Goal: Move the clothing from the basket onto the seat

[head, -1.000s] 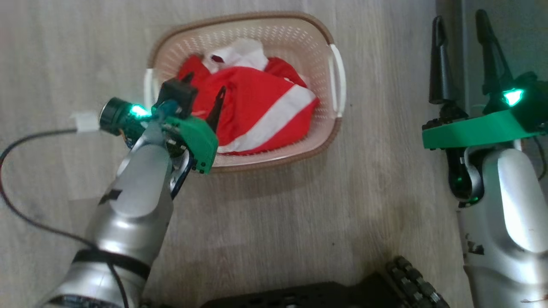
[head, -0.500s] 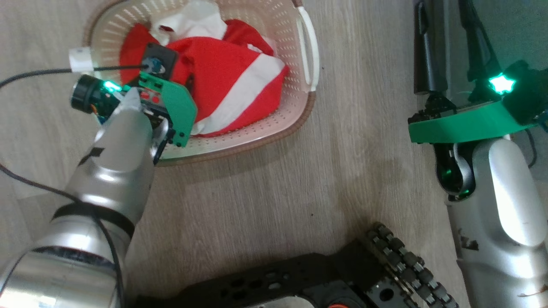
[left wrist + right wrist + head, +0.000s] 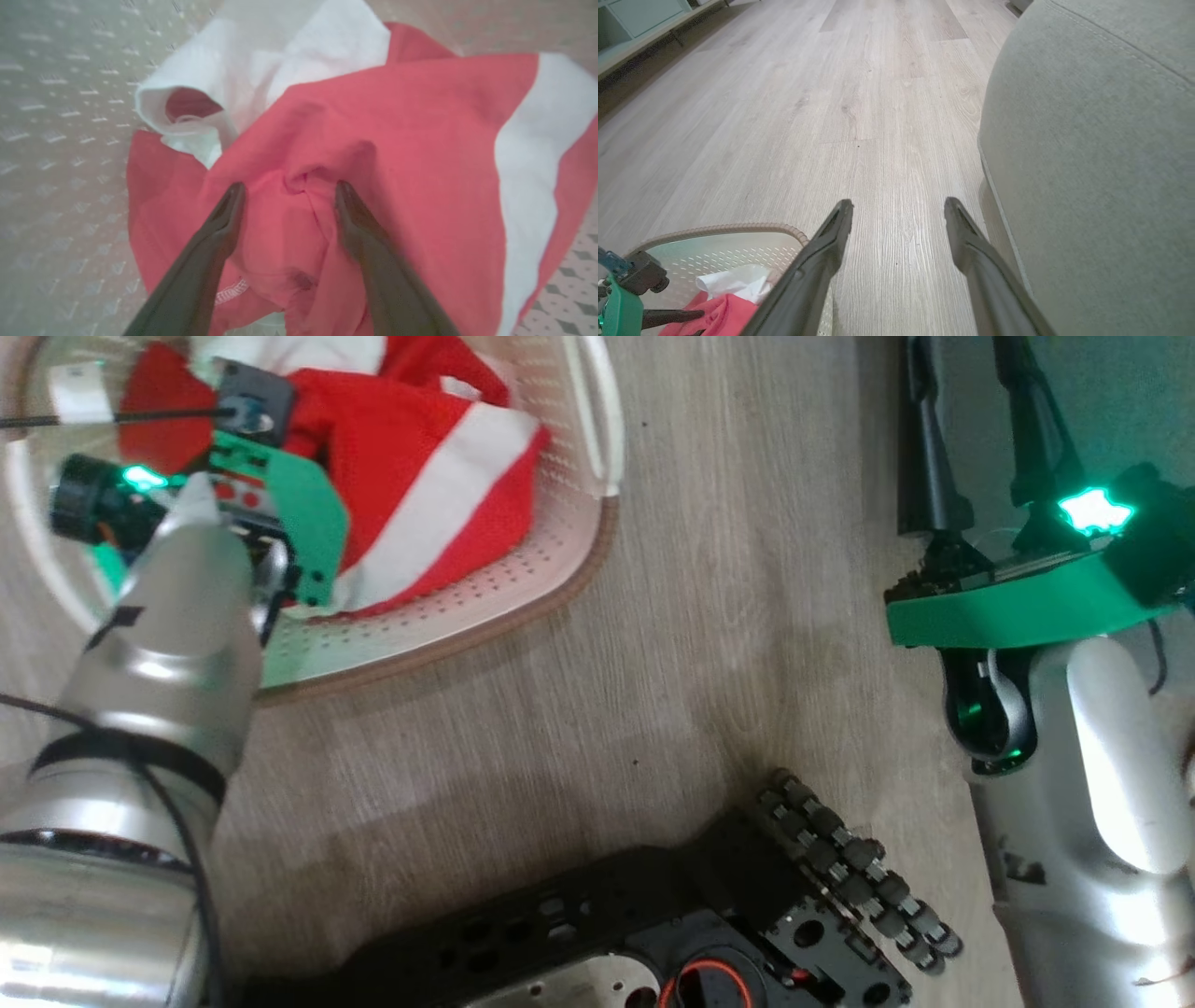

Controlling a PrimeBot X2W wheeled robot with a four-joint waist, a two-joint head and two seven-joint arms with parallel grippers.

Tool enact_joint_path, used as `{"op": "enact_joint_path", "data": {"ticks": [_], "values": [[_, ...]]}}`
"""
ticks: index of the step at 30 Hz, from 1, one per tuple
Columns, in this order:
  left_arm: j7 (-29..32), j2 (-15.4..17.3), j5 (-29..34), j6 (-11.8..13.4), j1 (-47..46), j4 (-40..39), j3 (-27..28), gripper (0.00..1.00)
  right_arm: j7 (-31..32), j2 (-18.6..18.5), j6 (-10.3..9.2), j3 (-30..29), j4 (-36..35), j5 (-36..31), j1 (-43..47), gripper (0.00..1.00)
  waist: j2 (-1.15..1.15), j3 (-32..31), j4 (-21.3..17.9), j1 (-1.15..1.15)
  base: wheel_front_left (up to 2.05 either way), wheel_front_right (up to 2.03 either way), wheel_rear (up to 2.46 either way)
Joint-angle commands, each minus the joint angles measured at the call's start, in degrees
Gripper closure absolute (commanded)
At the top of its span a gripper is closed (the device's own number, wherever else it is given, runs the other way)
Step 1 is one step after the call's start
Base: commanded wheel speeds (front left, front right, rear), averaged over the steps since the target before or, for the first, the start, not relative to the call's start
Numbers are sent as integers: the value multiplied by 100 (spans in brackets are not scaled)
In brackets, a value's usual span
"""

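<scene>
Left end effector (image 3: 289,185) apart, straddling a clothing (image 3: 420,140) fold to pinch | basket (image 3: 467,611) at 10 o'clock | right end effector (image 3: 899,203) apart, idle

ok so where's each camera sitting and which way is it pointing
Head view: on the head, looking down at the floor and the basket; the left forearm, right forearm and dark base show.
Left wrist view: on the left wrist, looking along the open left tool at the clothing in the basket.
Right wrist view: on the right wrist, looking low across the floor beside the seat; the open right tool shows.
Shared: all three catch the clothing in the basket.
</scene>
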Motion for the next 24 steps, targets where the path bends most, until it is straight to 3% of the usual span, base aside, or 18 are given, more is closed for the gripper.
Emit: {"op": "enact_joint_path", "data": {"ticks": [1,5,6,7,15,21,24], "values": [[50,246,-19,52,73,3,66,0,-36,20,-1,63,-207,77,260,0,0,143,-137,-1,0,0,0],[129,348,-1,74,75,51,4,0,-36,20,-1,39,-258,174,350,0,0,241,-272,-1,0,0,0],[97,368,22,55,77,56,-34,55,-36,20,-1,43,-262,202,367,0,0,250,-305,-1,0,0,0],[44,376,37,34,82,59,-66,100,-36,20,-1,37,-261,221,383,0,0,250,-327,-1,0,0,0],[-479,106,-233,-211,243,41,21,100,-36,20,-1,-223,-161,212,455,0,0,-63,-117,-1,0,0,0],[-1101,-200,-658,-479,731,-124,181,100,-36,20,-1,-478,51,-98,657,0,0,-965,401,-1,0,0,0],[-1209,-282,-949,-602,1275,-494,222,100,-36,20,-1,-634,209,-298,891,0,0,-1715,777,-1,0,0,0]]}}
